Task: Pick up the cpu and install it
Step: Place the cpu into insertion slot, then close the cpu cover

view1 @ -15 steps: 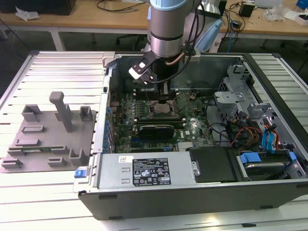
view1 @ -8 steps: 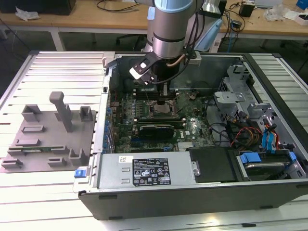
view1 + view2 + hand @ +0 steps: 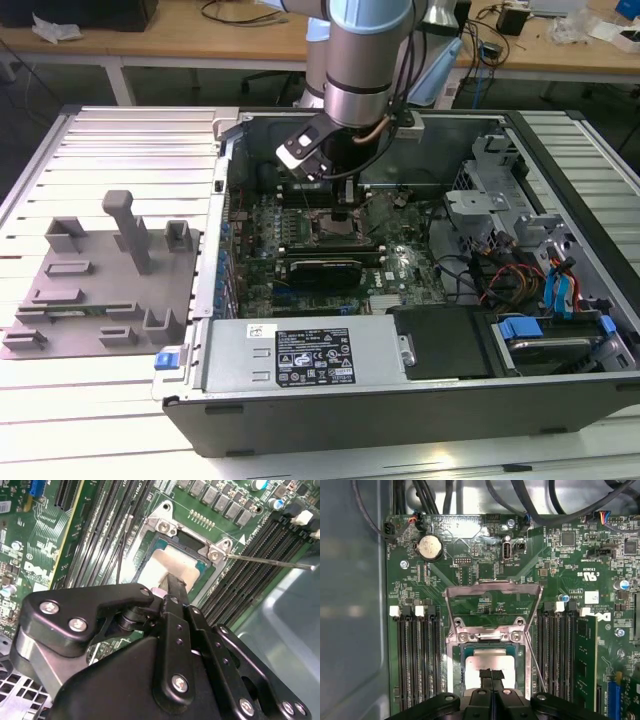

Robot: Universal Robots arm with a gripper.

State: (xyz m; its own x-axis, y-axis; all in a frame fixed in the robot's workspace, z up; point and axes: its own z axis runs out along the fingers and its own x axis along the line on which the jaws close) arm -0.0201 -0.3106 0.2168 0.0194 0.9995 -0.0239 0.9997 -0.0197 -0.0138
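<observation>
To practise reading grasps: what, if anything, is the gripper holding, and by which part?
Nothing, as far as shows: the gripper is shut, its tips at the pale top of the cpu, which lies in the socket; they are not around its edges.

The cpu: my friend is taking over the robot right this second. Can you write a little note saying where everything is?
Gripper: shut, with its tips right over the cpu. Whether they touch it, I cannot tell.
Cpu: lying flat inside the motherboard socket, pale top facing up, as seen in both wrist views.
Done: the cpu is in the socket.
Left: the socket's metal load frame is swung open and the thin lever is unlatched, so the cpu is not clamped down yet.
</observation>
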